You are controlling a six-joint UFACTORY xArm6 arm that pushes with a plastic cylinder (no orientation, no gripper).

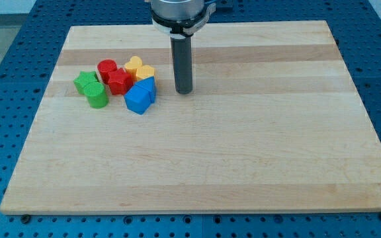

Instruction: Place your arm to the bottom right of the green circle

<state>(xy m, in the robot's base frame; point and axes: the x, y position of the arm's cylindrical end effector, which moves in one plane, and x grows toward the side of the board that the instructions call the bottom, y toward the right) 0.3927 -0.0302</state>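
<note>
The green circle [96, 95] is a short green cylinder at the view's left of the wooden board [197, 158], at the bottom left of a tight cluster of blocks. A green star-like block [83, 81] touches it on its upper left. My tip [184, 91] is the lower end of the dark rod, resting on the board well to the right of the green circle and slightly above its level. The tip stands just right of the blue blocks, apart from them.
The cluster also holds a red cylinder [107, 68], a red star-like block [118, 82], a yellow heart [133, 65], a yellow block [145, 73], a blue cube [137, 98] and a blue triangular block [148, 87]. Blue perforated table surrounds the board.
</note>
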